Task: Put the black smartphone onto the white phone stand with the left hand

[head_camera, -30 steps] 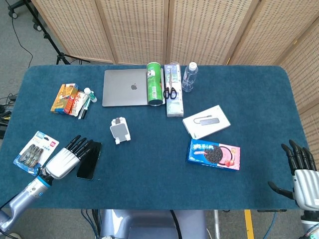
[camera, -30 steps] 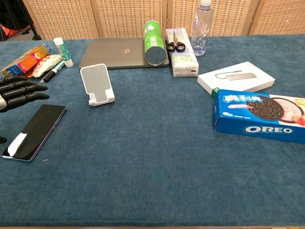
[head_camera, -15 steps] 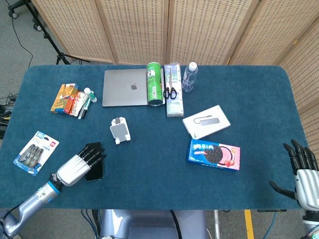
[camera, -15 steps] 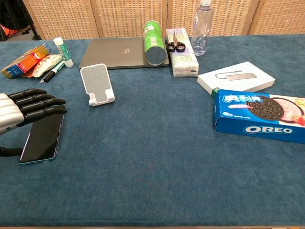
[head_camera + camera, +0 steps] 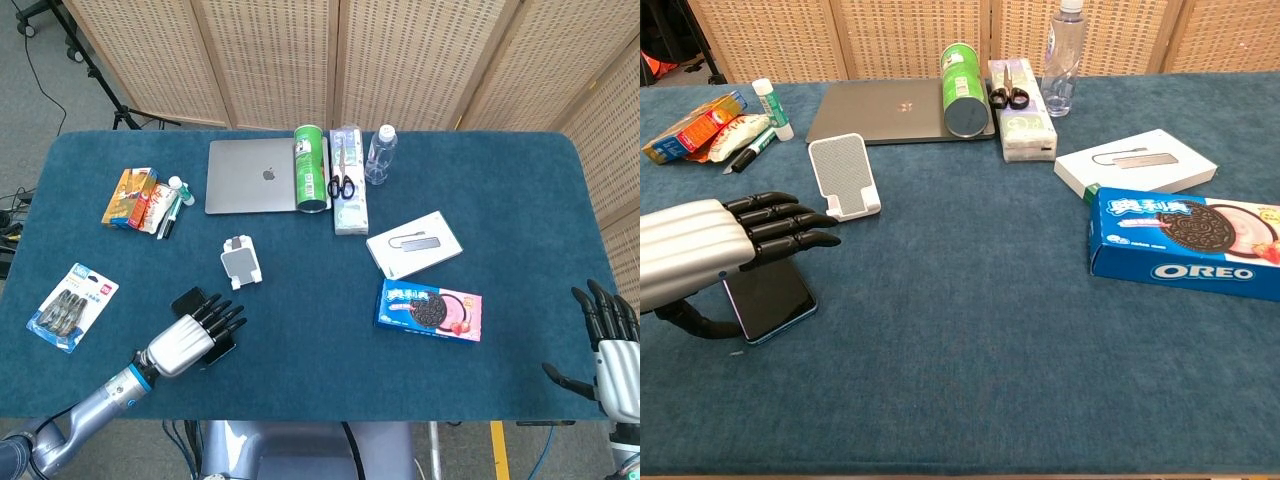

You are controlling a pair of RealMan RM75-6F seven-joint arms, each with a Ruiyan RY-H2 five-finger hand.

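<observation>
Two robot hands showing | left robot hand (image 5: 710,250) is hovering flat, fingers straight, over black smartphone (image 5: 770,298) lying on bench (image 5: 970,330) | white phone stand (image 5: 843,177) standing near | right robot hand (image 5: 608,343) is idling, fingers spread

We see the left hand (image 5: 190,340) low over the table near its front left edge, forearm running back toward the lower left corner. Its fingers (image 5: 780,222) lie straight and close together, pointing right in the chest view, thumb hooked beneath. The right hand (image 5: 610,350) stands upright at the far right edge, fingers spread, holding nothing.
</observation>
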